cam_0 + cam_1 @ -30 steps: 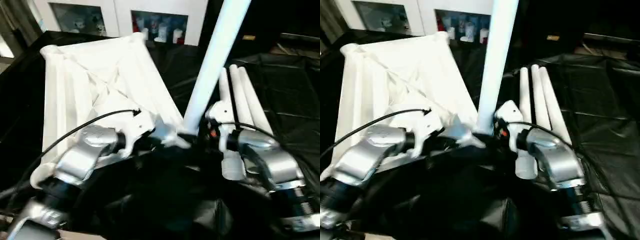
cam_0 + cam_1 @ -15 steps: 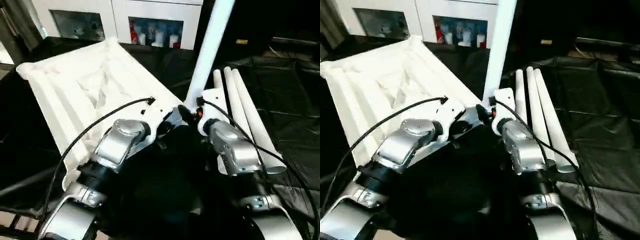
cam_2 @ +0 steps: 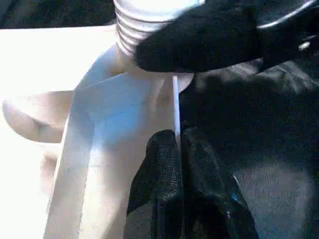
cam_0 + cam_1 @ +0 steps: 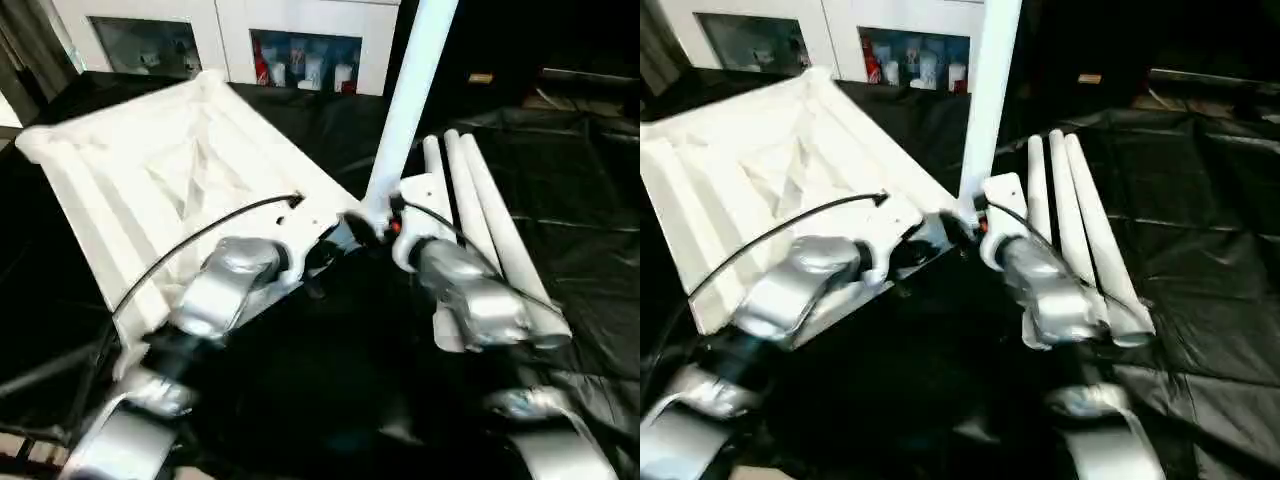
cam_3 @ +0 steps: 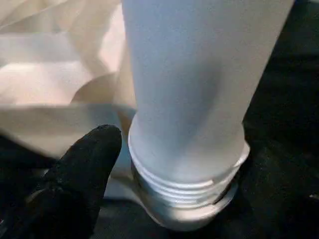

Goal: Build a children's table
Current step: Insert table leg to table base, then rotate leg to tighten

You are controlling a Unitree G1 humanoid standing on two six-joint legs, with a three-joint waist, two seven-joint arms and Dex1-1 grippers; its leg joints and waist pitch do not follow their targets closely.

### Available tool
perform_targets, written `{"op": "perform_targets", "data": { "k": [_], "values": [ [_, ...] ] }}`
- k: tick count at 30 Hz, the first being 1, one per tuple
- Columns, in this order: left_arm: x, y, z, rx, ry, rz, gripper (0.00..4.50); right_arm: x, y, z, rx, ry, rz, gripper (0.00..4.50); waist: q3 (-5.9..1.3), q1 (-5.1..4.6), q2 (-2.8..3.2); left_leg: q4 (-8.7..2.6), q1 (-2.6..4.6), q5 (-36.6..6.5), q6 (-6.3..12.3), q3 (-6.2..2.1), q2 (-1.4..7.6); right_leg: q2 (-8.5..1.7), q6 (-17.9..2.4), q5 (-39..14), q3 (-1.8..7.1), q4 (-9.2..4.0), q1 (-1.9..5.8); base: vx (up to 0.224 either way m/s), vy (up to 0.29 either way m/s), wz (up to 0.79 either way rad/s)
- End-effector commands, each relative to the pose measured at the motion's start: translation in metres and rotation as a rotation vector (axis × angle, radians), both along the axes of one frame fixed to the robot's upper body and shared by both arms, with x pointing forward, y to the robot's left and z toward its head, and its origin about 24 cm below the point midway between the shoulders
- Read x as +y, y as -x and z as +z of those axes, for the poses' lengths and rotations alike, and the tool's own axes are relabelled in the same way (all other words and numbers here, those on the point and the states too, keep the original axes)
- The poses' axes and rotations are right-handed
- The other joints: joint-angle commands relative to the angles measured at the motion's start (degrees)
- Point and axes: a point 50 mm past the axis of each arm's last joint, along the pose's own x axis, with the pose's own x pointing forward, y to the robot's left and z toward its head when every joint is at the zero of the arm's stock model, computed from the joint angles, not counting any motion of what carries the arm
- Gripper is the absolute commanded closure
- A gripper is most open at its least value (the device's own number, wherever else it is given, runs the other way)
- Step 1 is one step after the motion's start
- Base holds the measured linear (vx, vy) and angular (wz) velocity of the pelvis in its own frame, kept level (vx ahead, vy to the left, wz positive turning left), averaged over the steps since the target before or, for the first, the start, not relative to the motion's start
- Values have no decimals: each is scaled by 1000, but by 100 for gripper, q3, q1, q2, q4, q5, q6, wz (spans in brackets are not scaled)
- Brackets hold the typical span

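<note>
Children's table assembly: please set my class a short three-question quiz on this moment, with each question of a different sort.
1. True or false: the upright leg stands in the corner of the tabletop farthest from the robot.
2. Multiple choice: how many loose legs lie side by side on the black cloth, on the robot's right of the upright leg? A two, B three, C four.
3. Fill in: the tabletop lies with its ribbed ____ facing up.

Key: 1 false, it stands in the nearest corner; 2 B; 3 underside.
</note>
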Motion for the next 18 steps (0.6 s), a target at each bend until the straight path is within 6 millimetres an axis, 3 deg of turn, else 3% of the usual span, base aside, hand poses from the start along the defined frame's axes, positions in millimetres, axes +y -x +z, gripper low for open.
{"op": "perform_targets", "data": {
  "k": [1, 3, 7, 11, 12, 14, 18],
  "values": [
    [-9, 10, 7, -25, 38, -138, 450, 10, 11, -2, 32, -2, 160, 62, -500, 22, 44, -304, 79, -347, 482, -65, 232, -399, -1583, 821, 288, -334, 360, 0, 0, 0],
    [-5, 18, 9, -27, 48, -219, 450, 0, 16, 3, 21, 25, 233, 62, -501, 31, 50, -286, 71, -233, 608, -55, 243, -398, -1654, 1068, 291, -297, 357, 0, 0, 0],
    [0, 29, 12, 2, 62, -313, 450, -13, 24, 9, 29, 61, 339, 62, -496, 75, 48, -269, 99, -237, 720, -35, 262, -397, -1802, 1047, 286, -294, 320, 0, 0, 0],
    [2, 33, 12, 11, 61, -351, 450, -21, 26, 14, 36, 69, 378, 62, -470, 100, 49, -293, 99, -450, 626, -35, 278, -406, -1782, 607, 285, -320, 312, 0, 0, 0],
    [3, 33, 12, 11, 60, -351, 450, -22, 25, 14, 37, 71, 377, 87, -471, 106, 47, -292, 105, -500, 588, -25, 277, -410, -1781, 510, 290, -328, 310, 0, 0, 0],
    [4, 33, 12, 10, 58, -352, 450, -23, 25, 14, 41, 70, 381, 94, -477, 111, 21, -292, 98, -516, 529, -10, 278, -415, -1757, 416, 293, -326, 314, 0, 0, 0],
    [5, 34, 12, 13, 56, -354, 450, -20, 29, 12, 56, 64, 404, 135, -489, 116, 24, -281, 93, -425, 521, -6, 273, -410, -1714, 474, 292, -315, 314, 0, 0, 0]
  ]
}}
